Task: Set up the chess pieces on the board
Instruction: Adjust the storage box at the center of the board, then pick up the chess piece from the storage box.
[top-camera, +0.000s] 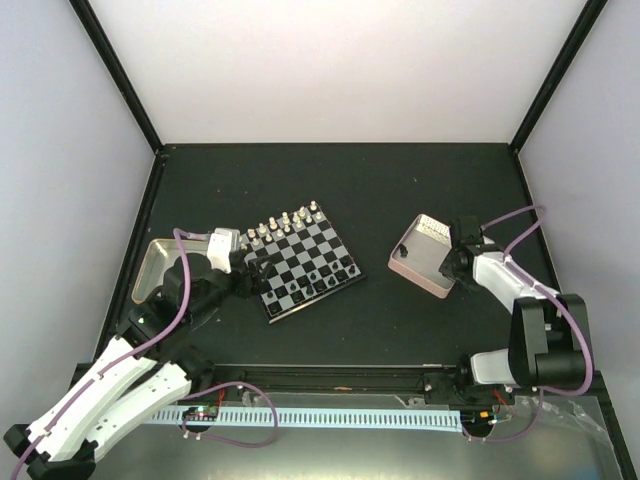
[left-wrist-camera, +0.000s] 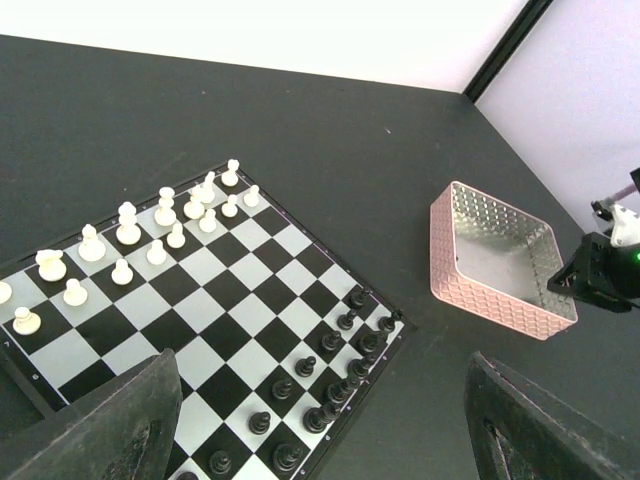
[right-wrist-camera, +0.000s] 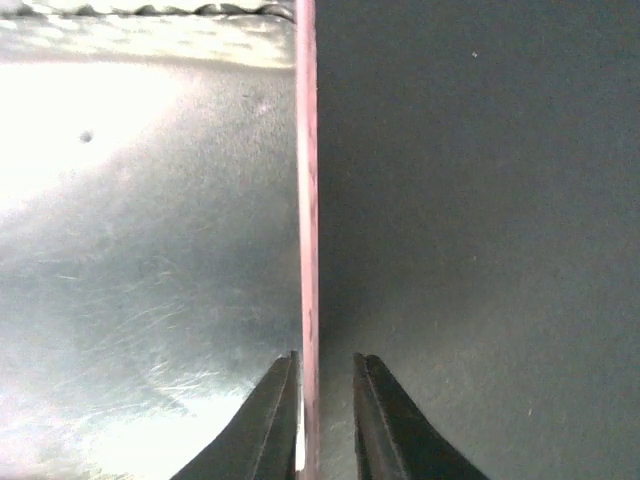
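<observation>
The board (top-camera: 305, 262) lies left of the table's middle; it also shows in the left wrist view (left-wrist-camera: 235, 300). The white chess pieces (left-wrist-camera: 165, 215) stand in two rows on its far side (top-camera: 285, 222). The black chess pieces (left-wrist-camera: 345, 355) stand in two rows on its near side (top-camera: 320, 280). My left gripper (left-wrist-camera: 320, 440) is wide open and empty, above the board's near left part (top-camera: 250, 268). My right gripper (right-wrist-camera: 325, 365) straddles the rim of the pink-rimmed tray (right-wrist-camera: 306, 200), narrowly open, with a gap at the right finger (right-wrist-camera: 385, 420).
The pink-rimmed metal tray (top-camera: 425, 258) sits right of the board and has a small black piece in it. A tan-rimmed tray (top-camera: 152, 262) lies at the left, partly under my left arm. Black frame posts stand at the table's back corners.
</observation>
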